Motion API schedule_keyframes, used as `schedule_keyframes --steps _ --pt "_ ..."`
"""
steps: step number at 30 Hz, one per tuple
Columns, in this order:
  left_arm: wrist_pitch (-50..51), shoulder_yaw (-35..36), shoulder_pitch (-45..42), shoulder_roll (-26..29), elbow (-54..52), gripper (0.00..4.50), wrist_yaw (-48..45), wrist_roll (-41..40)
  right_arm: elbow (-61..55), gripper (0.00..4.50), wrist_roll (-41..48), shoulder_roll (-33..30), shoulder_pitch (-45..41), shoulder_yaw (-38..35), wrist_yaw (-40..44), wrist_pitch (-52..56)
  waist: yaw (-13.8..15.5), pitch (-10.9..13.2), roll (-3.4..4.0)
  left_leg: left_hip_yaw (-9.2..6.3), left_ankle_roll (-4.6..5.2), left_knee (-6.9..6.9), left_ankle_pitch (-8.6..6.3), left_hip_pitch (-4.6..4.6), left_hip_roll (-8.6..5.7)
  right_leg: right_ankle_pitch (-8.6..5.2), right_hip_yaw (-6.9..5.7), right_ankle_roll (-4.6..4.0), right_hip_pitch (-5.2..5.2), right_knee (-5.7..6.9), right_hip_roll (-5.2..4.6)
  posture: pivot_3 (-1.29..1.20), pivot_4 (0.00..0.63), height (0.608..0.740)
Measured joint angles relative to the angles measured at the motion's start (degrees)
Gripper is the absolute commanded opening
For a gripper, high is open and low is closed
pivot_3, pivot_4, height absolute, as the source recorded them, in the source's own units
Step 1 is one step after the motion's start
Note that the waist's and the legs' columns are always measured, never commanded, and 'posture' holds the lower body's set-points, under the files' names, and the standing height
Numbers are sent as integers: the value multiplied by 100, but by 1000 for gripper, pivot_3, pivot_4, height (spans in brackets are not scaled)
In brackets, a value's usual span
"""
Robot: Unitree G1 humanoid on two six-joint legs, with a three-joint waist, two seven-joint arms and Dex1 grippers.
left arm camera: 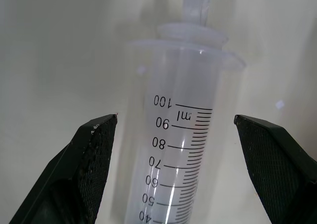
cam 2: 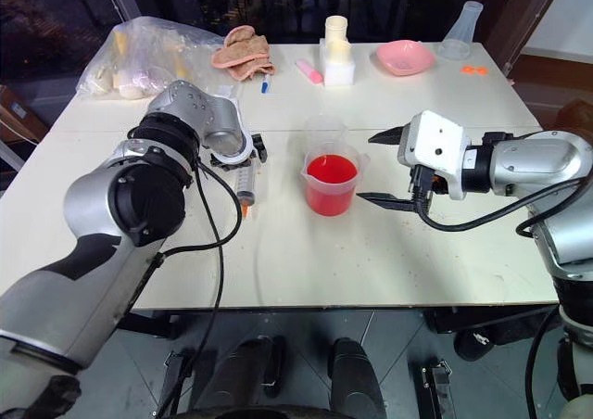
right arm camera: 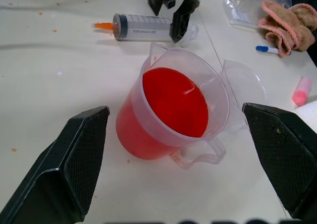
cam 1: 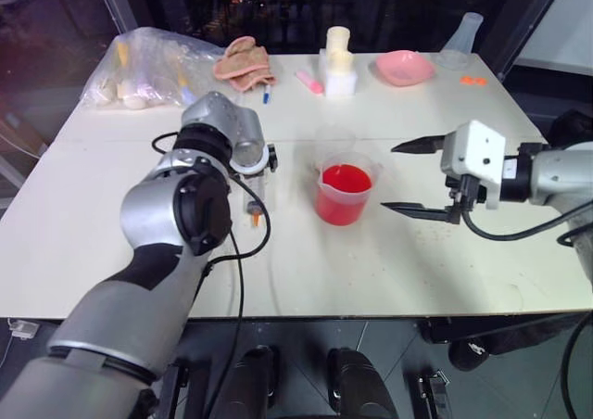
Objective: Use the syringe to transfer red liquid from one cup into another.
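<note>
A: How much room was there on the worktop [cam 1: 417,271]?
B: Plenty. The strip along the front edge lay bare, and so did the right side beyond the right gripper [cam 1: 419,178]. The clutter kept to the far edge: one clear plastic bag [cam 1: 148,67] at the far left corner, one pink cloth [cam 1: 243,60] beside it, one white block with two pale cylinders [cam 1: 338,62] in the middle, one pink bowl [cam 1: 404,67] and one conical flask [cam 1: 460,39] towards the far right corner.

A: And the task's things?
B: One spouted beaker [right arm camera: 173,110] stood near the centre, holding the red liquid [right arm camera: 173,100]. One plain clear cup [right arm camera: 242,92] stood just behind it, touching or nearly so. One syringe [right arm camera: 143,27] lay flat on the worktop to the beaker's left, its orange tip pointing towards the near edge.

A: The grippers?
B: Two. The left gripper [left arm camera: 176,164] was down over the syringe, its fingers [left arm camera: 94,154] spread to either side of the barrel with a gap on both sides, not pinching it. The right gripper hung level just right of the beaker, jaws wide apart, holding nothing, with the beaker between the lines of its fingers [right arm camera: 74,159] but clear of them.

A: Small things?
B: One pink marker [cam 1: 309,82] and one blue-capped pen [cam 1: 267,95] near the far edge.
</note>
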Motion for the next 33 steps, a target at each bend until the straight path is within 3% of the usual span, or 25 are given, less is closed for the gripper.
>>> schedule_keyframes --steps 3,12,19,22,28,33 --pt "-113 0 77 -100 32 4017 15 -1 -2 4500 -1 0 1 -1 -27 0 3 0 0 1 0 1 0 -1 0 0 0 0 0 0 0 0 150 740" --pt "-351 -5 180 -140 38 1597 56 1 -14 4500 -3 0 30 -7 -75 0 3 -1 0 5 0 5 0 2 0 1 4 1 1 6 0 0 150 740" --pt "-431 -20 215 -116 38 1546 60 2 -17 4500 -2 -2 76 -13 -93 0 -5 -2 0 10 3 11 -2 8 0 1 8 2 1 21 0 0 150 740" --pt "-429 -381 207 -72 39 1546 -347 217 -31 4500 -1 -3 81 -18 -111 9 -13 -2 -1 13 7 20 -4 7 0 1 8 2 0 30 2 0 150 740" --pt "-751 -1370 -145 485 -243 1546 -2089 695 -133 4500 6 7 168 -226 -338 111 -12 0 -5 27 5 23 -3 0 0 1 9 1 -18 48 1 0 150 740" --pt "-1589 -1723 -214 639 -1460 1546 -3820 602 -442 4500 64 279 386 -493 -851 337 12 0 -4 27 5 30 -3 -2 1 1 11 1 -15 46 -8 0 150 740"
